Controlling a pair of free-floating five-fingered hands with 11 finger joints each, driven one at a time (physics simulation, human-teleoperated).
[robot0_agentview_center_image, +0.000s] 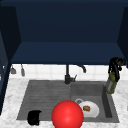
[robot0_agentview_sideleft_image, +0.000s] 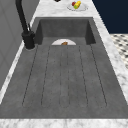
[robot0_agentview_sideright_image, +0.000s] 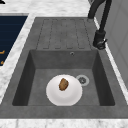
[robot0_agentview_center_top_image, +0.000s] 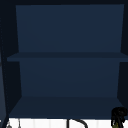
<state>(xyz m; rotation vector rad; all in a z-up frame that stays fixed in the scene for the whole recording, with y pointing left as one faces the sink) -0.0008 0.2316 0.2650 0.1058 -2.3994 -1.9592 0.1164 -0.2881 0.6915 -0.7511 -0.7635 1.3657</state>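
My right hand (robot0_agentview_center_image: 116, 64) is curled round the top of a green bottle (robot0_agentview_center_image: 111, 84) held in the air over the sink's right rim; the same hand (robot0_agentview_center_top_image: 119, 114) shows at the bottom right of the upper view. My left hand (robot0_agentview_center_image: 34, 117) hangs low at the front left corner of the drainboard (robot0_agentview_center_image: 46, 96), touching nothing I can see. A large red ball (robot0_agentview_center_image: 67, 115) covers the sink's front edge in the middle. In the basin lies a white plate (robot0_agentview_sideright_image: 64, 93) bearing a small brown piece of food (robot0_agentview_sideright_image: 63, 84).
A black faucet (robot0_agentview_center_image: 67, 75) rises behind the sink between drainboard and basin. The drain (robot0_agentview_sideright_image: 82, 80) sits beside the plate. A dish of fruit (robot0_agentview_sideleft_image: 77, 5) stands on the marble counter beyond the basin. An open dark blue cabinet with a shelf (robot0_agentview_center_top_image: 67, 57) hangs above.
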